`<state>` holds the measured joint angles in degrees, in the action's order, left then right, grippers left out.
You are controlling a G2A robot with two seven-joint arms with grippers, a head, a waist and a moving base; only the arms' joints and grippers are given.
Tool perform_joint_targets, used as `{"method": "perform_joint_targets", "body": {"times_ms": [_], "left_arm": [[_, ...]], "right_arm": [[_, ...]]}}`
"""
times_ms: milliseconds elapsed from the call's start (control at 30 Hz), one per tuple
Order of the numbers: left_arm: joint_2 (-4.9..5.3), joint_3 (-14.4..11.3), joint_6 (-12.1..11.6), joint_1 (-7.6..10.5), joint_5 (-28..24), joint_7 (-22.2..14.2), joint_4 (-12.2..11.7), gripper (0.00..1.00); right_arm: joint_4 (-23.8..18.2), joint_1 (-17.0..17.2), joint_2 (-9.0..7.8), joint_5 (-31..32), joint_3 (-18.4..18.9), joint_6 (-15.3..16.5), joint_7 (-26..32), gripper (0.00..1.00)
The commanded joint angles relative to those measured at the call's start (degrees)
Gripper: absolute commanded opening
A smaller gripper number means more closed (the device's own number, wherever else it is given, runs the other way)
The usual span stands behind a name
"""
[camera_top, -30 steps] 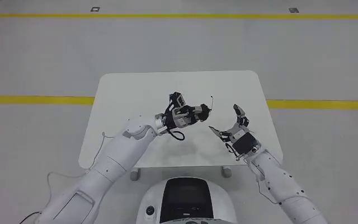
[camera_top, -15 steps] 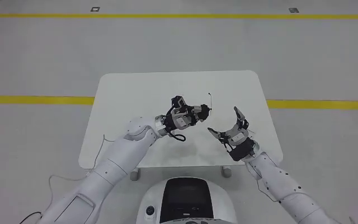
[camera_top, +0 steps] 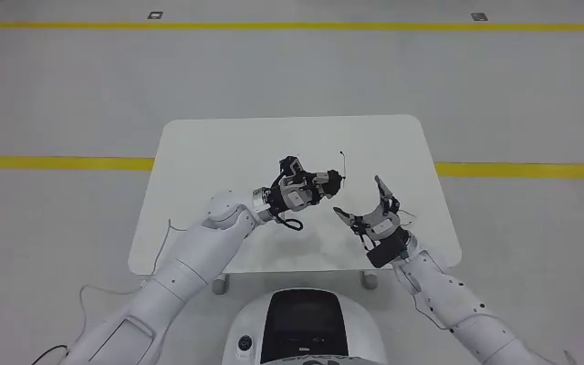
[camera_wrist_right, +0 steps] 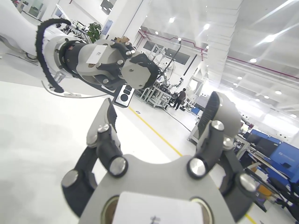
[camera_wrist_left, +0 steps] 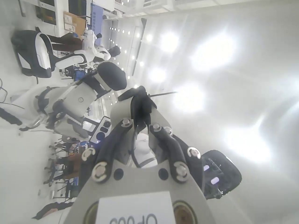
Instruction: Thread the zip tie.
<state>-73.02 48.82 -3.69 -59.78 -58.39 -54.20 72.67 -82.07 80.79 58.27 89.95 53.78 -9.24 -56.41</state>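
Zip tie is pinched between the closed fingers of the left gripper, held in the air over the white table; a thin dark tail pokes out past the fingertips, ending in a small hooked tip (too small to tell whether that is the head or just a bend). The right gripper hangs near it with fingers spread wide and nothing between them; it is apart from the tie, not touching.

By my reading the step in hand is taking up the free end: one arm presents the strap, the other has yet to grasp it. The next move seems to call for the right gripper to close on the projecting tail close by the left gripper's fingertips, then bend it round toward the locking head; that needs fine aim, since the strand is slender and probably whippy, and a grip that far back may leave the tip wandering.

Around them there is little: the table beneath both grippers; a yellow line on the floor beyond it. Nothing I can see sits between the two grippers; the chief hindrance, I judge, is the left gripper's own fingers, which cover much of the tie and may hide the head.
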Motion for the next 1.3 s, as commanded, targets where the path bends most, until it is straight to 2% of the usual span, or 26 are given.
{"method": "perform_joint_targets", "body": {"times_ms": [0, 133, 233, 500, 633, 767, 1267], "left_arm": [[0.00, 0.00, 0.00, 0.00, 0.00, 0.00, 0.00, 0.00], [0.00, 0.00, 0.00, 0.00, 0.00, 0.00, 0.00, 0.00], [0.00, 0.00, 0.00, 0.00, 0.00, 0.00, 0.00, 0.00], [0.00, 0.00, 0.00, 0.00, 0.00, 0.00, 0.00, 0.00], [0.00, 0.00, 0.00, 0.00, 0.00, 0.00, 0.00, 0.00], [0.00, 0.00, 0.00, 0.00, 0.00, 0.00, 0.00, 0.00], [0.00, 0.00, 0.00, 0.00, 0.00, 0.00, 0.00, 0.00]], "right_arm": [[0.29, -0.25, 0.14, 0.00, -0.22, -0.27, -0.34, 0.31], [0.76, -0.42, 0.51, 0.00, -0.32, -0.59, -0.98, 0.21], [1.18, -0.59, 0.84, 0.00, -0.42, -0.58, -1.13, 0.17], [2.41, -1.54, 1.95, -0.13, -0.87, -0.29, -1.32, 0.16], [2.52, -1.90, 2.48, 0.00, -0.87, -0.38, -1.41, 0.20], [2.44, -2.35, 2.97, 0.00, -0.89, -0.70, -1.06, 0.18], [3.90, -4.14, 3.66, 0.00, -2.56, -1.39, -1.41, 0.16]]}}
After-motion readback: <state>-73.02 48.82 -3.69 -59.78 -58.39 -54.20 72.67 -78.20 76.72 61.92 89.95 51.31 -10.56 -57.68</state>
